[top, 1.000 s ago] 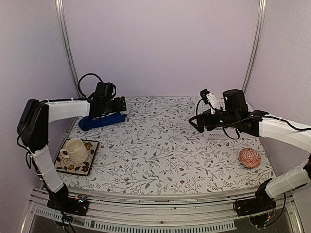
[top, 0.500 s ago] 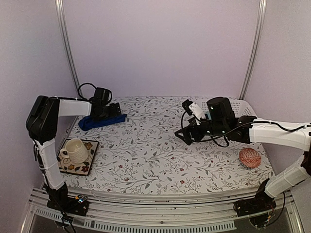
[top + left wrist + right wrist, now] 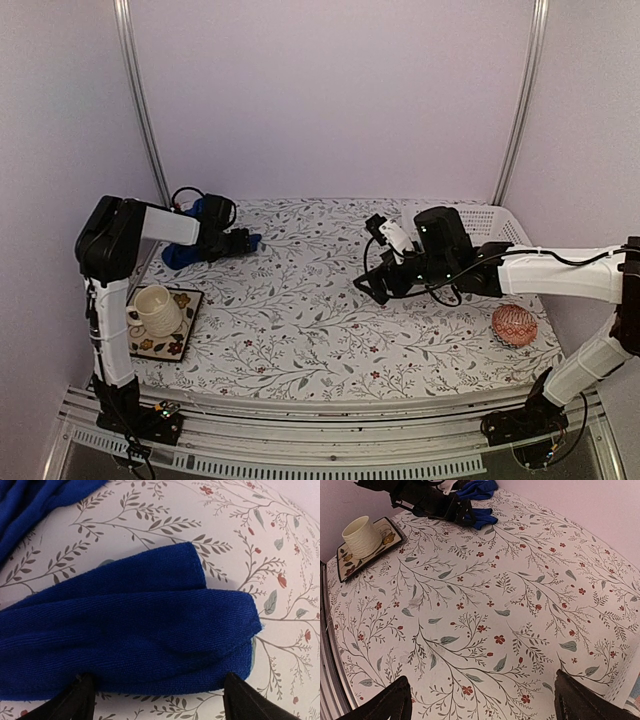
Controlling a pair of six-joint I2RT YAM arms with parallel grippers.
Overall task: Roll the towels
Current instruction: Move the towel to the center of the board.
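Up front on the worktop point(image 3: 300, 340) sat a cup point(image 3: 152, 308) on a little tray point(image 3: 185, 338) at left and a patterned ball point(image 3: 514, 325) at right. Further in, the right pincer point(image 3: 482, 700) hung over the flowery middle, wide apart and empty; way back left, the left pincer point(image 3: 160, 702) was spread wide around the folded end of the royal-blue towel point(image 3: 125, 625) lying on the worktop.
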